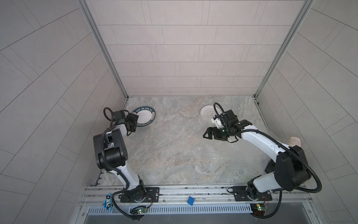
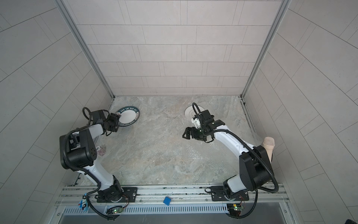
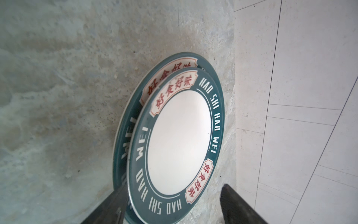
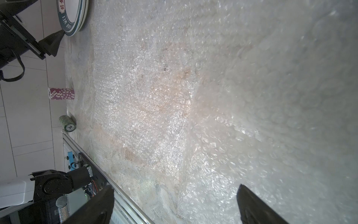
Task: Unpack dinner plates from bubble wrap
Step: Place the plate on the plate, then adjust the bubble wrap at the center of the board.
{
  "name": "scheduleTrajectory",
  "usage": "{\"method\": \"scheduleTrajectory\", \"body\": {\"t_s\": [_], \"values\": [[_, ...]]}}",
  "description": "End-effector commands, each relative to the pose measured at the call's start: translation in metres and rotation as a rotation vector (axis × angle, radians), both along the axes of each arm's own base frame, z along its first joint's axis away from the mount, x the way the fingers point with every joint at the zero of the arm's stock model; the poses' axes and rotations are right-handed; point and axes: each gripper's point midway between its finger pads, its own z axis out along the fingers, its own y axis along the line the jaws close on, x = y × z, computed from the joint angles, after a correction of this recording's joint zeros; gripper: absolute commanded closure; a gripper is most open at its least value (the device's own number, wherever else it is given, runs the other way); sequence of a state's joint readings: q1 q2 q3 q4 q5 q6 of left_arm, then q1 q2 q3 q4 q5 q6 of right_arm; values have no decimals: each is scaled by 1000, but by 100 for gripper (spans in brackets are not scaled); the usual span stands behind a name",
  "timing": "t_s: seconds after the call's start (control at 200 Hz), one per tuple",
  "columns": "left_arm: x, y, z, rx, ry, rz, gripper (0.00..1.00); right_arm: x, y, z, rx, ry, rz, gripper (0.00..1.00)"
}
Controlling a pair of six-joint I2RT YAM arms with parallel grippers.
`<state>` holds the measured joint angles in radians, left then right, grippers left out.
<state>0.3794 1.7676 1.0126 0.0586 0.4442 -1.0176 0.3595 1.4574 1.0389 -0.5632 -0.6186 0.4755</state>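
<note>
Dark fingers [image 3: 238,205] of the left gripper [image 3: 174,186] fill the lower edge of the left wrist view. Its jaws stand apart, one on either side of the near rim of the green-rimmed plates [image 3: 180,143], and clamp nothing. Two such plates lie stacked, the upper slightly offset on the lower. They rest flat on bare stone in the far left corner of the table [image 1: 174,164], just beside the wall. Judgement: that corner serves as the put-down spot for unwrapped plates, away from the working area.

Right gripper [image 4: 175,186]: jaws wide apart, empty, hovering over the bubble wrap [image 4: 213,97]. The wrap lies spread flat across the table's middle and right and is nearly invisible in both top views. No plate shows beneath it. The grey-ringed plate [image 1: 206,112] lies bare at the far edge, partly hidden behind the right wrist. Orange-centred plate: not seen.

Containers: the pinkish cup [image 2: 268,144] stands at the right edge by the right arm's elbow; its contents cannot be told. The purple roll [image 4: 61,93] and green roll [image 4: 67,124] sit at the left edge, apart from the plates. Judgement: unpacking looks largely done.
</note>
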Motion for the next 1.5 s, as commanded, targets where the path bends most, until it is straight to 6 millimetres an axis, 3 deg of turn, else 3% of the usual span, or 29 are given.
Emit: {"method": "scheduleTrajectory", "body": {"t_s": [0.0,0.1,0.17,0.295,0.355,0.455,0.56,0.685,0.911,1.141,1.366,1.496], "values": [[-15,2,9,39,79,-15,16,2,-2,2,-5,-10,-10,0],[-33,5,16,84,135,-10,15,3,-2,4,-12,-17,-6,0],[-43,-6,27,87,112,-35,14,5,-4,8,-24,-27,-5,0],[-73,-51,52,138,96,-168,12,13,-7,15,-17,-41,-12,0],[-91,-82,56,187,112,-253,7,19,-6,19,-2,-49,-18,0],[-119,-130,39,217,172,-389,0,24,0,24,20,-51,-7,1],[-138,-157,6,201,237,-468,0,29,1,30,23,-60,-6,0],[-144,-159,-23,199,288,-486,0,30,-3,36,24,-75,-14,0],[-115,-164,-39,217,292,-543,3,18,-10,30,7,-56,-18,0],[-118,-163,-60,226,352,-556,10,13,-12,26,11,-50,-32,0],[-130,-160,-74,241,409,-551,37,16,-10,27,14,-50,-27,0],[-124,-158,-57,342,411,-610,51,16,-10,28,14,-52,-24,0]]}}
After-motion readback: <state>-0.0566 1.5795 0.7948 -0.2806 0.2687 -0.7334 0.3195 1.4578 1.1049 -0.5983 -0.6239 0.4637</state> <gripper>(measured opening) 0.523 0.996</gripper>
